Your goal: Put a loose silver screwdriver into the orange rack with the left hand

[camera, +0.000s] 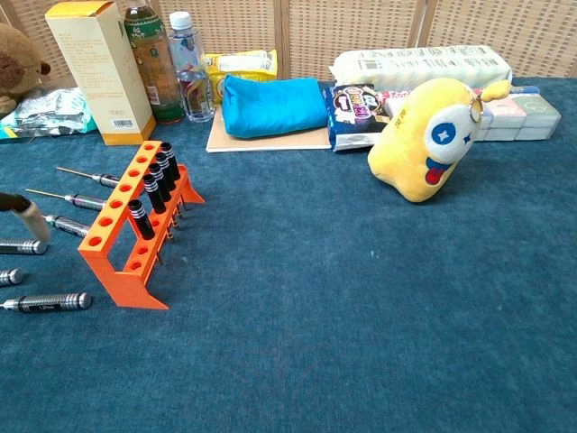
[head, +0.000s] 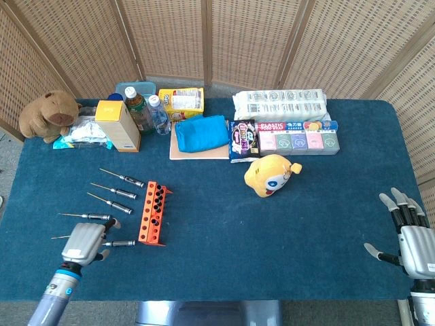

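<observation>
The orange rack (head: 153,212) stands on the blue cloth at the left, with several black-handled drivers in its slots (camera: 151,191). Several loose silver screwdrivers (head: 122,178) lie in a fan to its left; the nearest one (camera: 47,302) lies by the rack's front foot. My left hand (head: 84,241) is over the two front screwdrivers, fingers apart and nothing gripped. It covers the handle of one screwdriver, whose thin tip (head: 58,238) pokes out. One of its fingers (camera: 27,217) shows at the chest view's left edge. My right hand (head: 412,238) stays open at the far right.
A yellow plush toy (head: 269,174) sits mid-table. Along the back stand a capybara plush (head: 49,115), a yellow box (head: 117,125), bottles (head: 138,109), a blue pouch (head: 202,133), snack packs (head: 293,136) and a white pack (head: 280,104).
</observation>
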You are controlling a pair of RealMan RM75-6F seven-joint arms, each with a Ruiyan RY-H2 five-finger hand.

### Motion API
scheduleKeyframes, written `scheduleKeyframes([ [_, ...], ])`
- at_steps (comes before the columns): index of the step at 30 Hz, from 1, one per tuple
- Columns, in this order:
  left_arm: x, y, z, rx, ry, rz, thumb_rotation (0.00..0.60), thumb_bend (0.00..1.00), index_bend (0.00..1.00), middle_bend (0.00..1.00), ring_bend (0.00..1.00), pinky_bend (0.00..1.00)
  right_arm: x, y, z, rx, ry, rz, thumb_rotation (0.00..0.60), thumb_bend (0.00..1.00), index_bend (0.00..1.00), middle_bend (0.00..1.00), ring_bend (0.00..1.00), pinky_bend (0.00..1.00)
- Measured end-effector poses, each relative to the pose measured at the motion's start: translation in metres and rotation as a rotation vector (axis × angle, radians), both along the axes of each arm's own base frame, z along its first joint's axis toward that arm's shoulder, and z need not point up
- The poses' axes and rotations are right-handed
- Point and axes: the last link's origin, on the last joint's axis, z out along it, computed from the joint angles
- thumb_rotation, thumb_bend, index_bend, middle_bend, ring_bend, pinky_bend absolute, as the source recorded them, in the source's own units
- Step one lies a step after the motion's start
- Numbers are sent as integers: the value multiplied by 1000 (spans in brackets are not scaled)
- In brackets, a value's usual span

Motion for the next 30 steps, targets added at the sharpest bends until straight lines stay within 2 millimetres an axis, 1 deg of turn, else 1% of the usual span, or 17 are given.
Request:
scheduleKeyframes([
  [6,11,2,-21,-22,-11,23,600,293,356,1000,1000,1000,0,0,-1,15,-1,-4,600,14,90,0,0,0],
  [16,13,3,-40,-14,5,48,600,298,356,1000,1000,1000,0,1,-1,31,-6,-9,600,15,90,0,0,0],
  [30,14,1,-49,-20,34,75,600,301,356,1000,1000,1000,0,1,1,39,-17,-13,600,15,89,0,0,0],
])
